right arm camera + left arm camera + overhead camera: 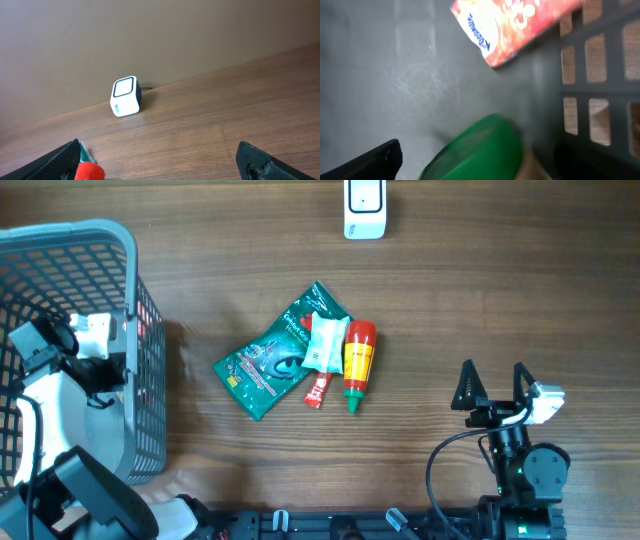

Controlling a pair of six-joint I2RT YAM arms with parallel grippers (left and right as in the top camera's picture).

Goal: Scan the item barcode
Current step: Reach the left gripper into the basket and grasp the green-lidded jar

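Scan not begun | sauce bottle lay loose, well apart from scanner | right gripper gaped empty, farther off | left gripper gaped inside basket, apparently empty.

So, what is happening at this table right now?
Nothing is being held yet. The left gripper is open inside the grey basket, close to a red packet and a blurred green item. The right gripper hovers open over the table, facing the white scanner. A green pouch, a small sachet and a red and yellow bottle lie untouched in the middle.
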